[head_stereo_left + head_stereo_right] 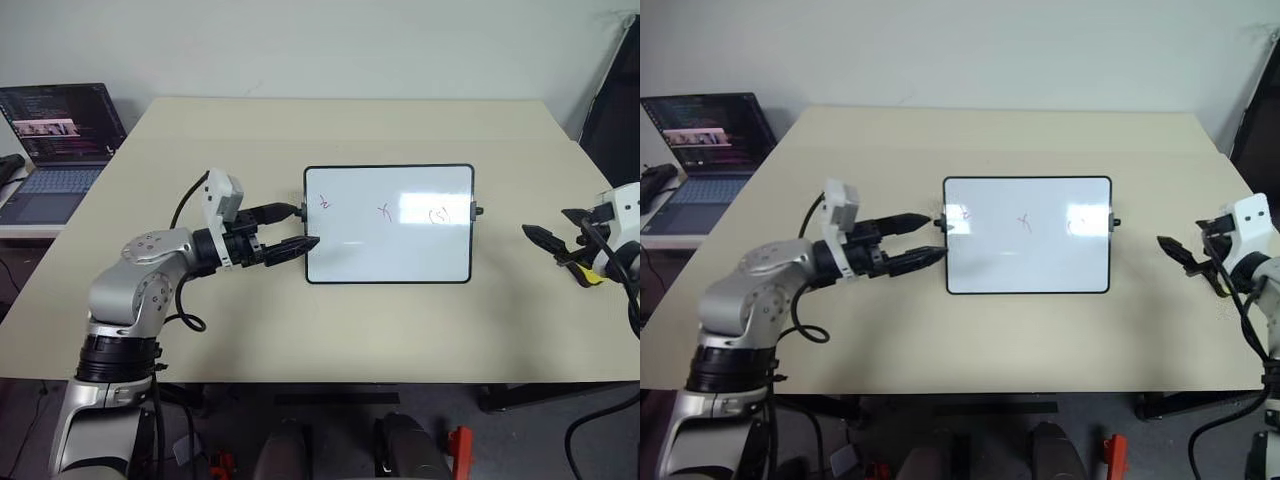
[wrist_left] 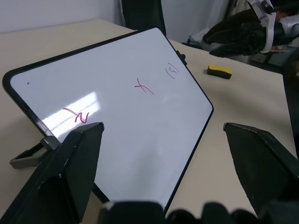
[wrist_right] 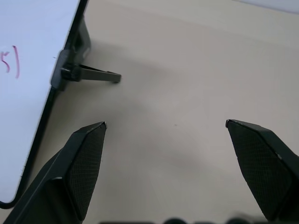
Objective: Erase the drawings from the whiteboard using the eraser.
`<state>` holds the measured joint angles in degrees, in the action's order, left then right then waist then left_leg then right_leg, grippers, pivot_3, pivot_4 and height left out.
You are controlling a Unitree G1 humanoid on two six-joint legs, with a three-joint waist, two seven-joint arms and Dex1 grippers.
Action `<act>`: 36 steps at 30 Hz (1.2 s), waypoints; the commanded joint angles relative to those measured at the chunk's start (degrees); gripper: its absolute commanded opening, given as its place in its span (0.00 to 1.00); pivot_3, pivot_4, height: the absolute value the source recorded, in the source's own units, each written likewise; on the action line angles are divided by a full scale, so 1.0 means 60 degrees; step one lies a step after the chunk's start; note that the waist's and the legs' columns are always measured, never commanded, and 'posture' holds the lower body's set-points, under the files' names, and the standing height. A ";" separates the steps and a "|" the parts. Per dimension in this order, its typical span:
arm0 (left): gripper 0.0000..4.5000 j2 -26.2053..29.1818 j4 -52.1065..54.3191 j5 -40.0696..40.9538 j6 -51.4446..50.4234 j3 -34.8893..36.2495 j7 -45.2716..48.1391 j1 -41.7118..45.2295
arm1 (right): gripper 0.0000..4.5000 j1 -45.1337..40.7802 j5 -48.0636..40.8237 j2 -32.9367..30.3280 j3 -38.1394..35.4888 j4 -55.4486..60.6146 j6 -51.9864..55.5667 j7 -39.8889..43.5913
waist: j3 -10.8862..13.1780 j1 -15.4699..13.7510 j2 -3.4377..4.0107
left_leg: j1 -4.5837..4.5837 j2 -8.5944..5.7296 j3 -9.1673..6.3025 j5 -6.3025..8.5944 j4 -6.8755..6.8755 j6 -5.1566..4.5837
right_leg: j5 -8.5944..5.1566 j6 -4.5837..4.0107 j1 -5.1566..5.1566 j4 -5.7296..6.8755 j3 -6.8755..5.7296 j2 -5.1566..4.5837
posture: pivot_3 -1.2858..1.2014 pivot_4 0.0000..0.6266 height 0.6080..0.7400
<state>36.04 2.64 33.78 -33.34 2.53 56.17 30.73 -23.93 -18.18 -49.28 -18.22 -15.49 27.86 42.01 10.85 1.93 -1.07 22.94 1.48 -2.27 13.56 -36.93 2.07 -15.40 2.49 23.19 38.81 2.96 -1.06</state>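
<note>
The whiteboard (image 1: 389,224) stands propped near the middle of the table (image 1: 300,330), three pink drawings (image 2: 144,87) unwiped across it, and it's the anchor for everything here. The left gripper (image 1: 292,229) hovers at the board's left edge, jaws spread wide and holding nothing, one fingertip by the small black knob (image 1: 302,211) there. The right gripper (image 1: 1180,255) hangs off beyond the board's right side, jaws spread wide too and empty. The eraser (image 2: 219,71) lies on the table past the board's right edge, close under the right gripper, not yet picked up. The risk as I read it: this board leans on thin side stands, so a wiping push could slide or tip it unless the left gripper braces the frame; and that left fingertip so near the knob could nudge the board first. A sloppy pinch on the small yellow block could also skid it away. Hard to make out: in the head views the eraser is barely a yellow sliver behind the right gripper, glare washes over the rightmost drawing, and the stands behind the board are mostly hidden.
</note>
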 commanded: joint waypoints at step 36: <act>1.00 -0.0512 0.1534 -0.0539 0.0167 -0.1319 0.0711 0.1357 | 0.96 -0.3076 0.1871 -0.0755 0.1363 -0.7664 -0.1810 0.1194 | 0.0002 0.0222 -0.0004 | -0.0030 -0.0006 0.0102 0.0001 0.0000 0.0001 | 0.0000 0.0029 0.0002 -0.0001 0.0107 0.0000 | 0.52 0.24 1.00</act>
<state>33.08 9.44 29.37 -32.34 -6.05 60.65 36.99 -41.67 -7.27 -53.24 -9.88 -61.61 17.85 49.06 10.86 3.26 -1.09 22.76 1.45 -1.65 13.57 -36.93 2.08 -15.40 2.67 23.20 38.80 3.60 -1.06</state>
